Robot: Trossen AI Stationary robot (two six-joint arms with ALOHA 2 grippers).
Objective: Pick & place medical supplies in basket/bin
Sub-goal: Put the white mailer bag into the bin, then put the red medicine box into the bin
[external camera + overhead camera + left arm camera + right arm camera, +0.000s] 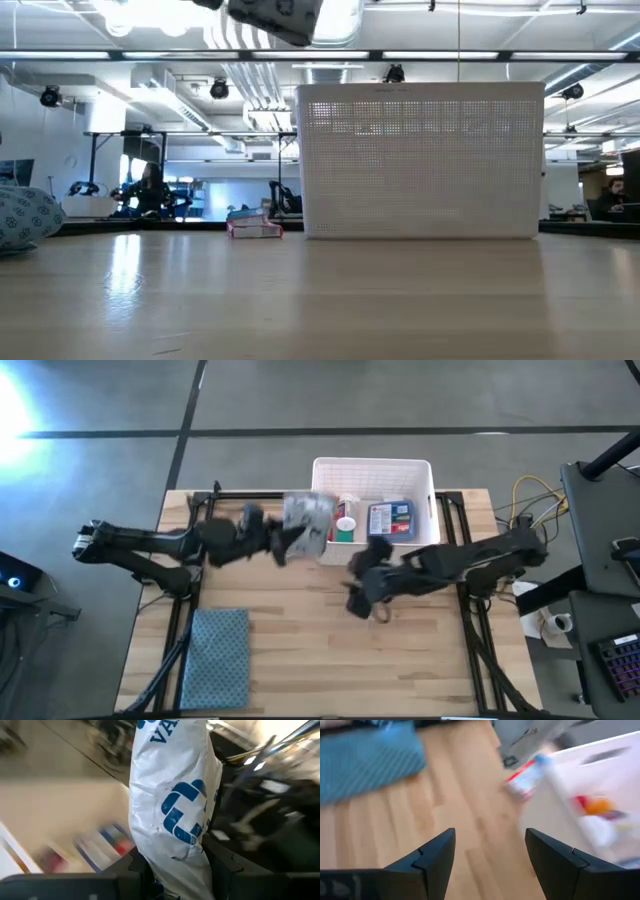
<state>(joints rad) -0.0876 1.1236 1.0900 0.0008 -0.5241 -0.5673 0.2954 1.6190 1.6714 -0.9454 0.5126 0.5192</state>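
My left gripper point(288, 542) is up in the air by the left wall of the white bin point(424, 472), shut on a white crinkled packet with blue print point(308, 518). The same packet point(172, 795) fills the left wrist view and shows at the top of the low view point(285, 15). The bin point(420, 160) holds a blue packet point(391, 520) and red-and-white items point(345, 522). A small red-white box point(255, 227) lies flat on the table left of the bin, and the right wrist view shows it too point(525, 777). My right gripper point(490, 840) is open over bare table in front of the bin. My left gripper pinches the packet's lower end point(175, 852) between its two fingers point(137, 865), one on each face. The packet is lifted clear of the table and sticks out beyond the fingertips, over the bin's left edge. How far back it reaches cannot be seen.
A folded blue-grey cloth point(220, 660) lies at the table's near left, also in the right wrist view point(367, 757). Bare wood lies between cloth and right gripper. The bin stands at the far edge. Cables point(530, 495) lie off the table's right side.
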